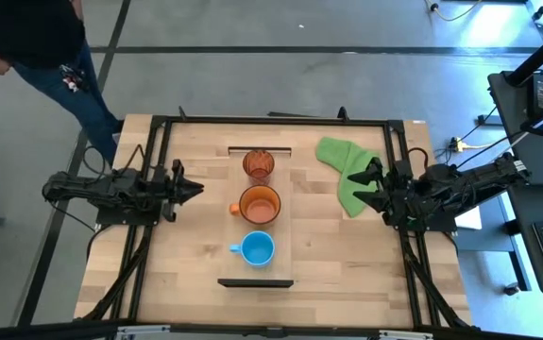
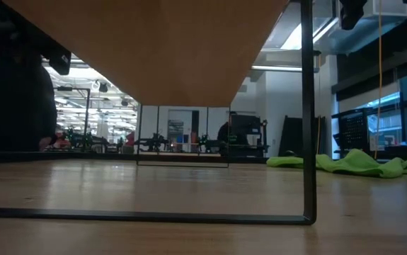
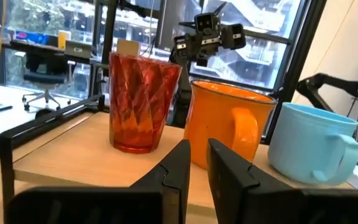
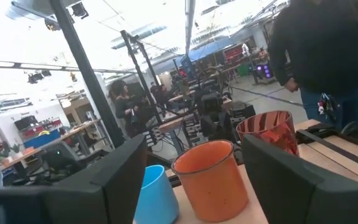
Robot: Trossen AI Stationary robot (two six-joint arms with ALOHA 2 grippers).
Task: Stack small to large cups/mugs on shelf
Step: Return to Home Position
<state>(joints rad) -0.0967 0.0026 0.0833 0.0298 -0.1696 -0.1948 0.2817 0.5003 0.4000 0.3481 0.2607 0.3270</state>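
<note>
Standing in a row on the shelf are the tumbler, orange mug and blue mug. Left gripper hangs beside them, fingers together. Right gripper hangs over the green cloth, fingers apart.

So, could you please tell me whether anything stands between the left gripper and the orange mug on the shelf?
Nothing visible does. The left gripper sits beside the shelf, facing the orange mug, with only tabletop between; the tumbler and blue mug stand to either side.
</note>
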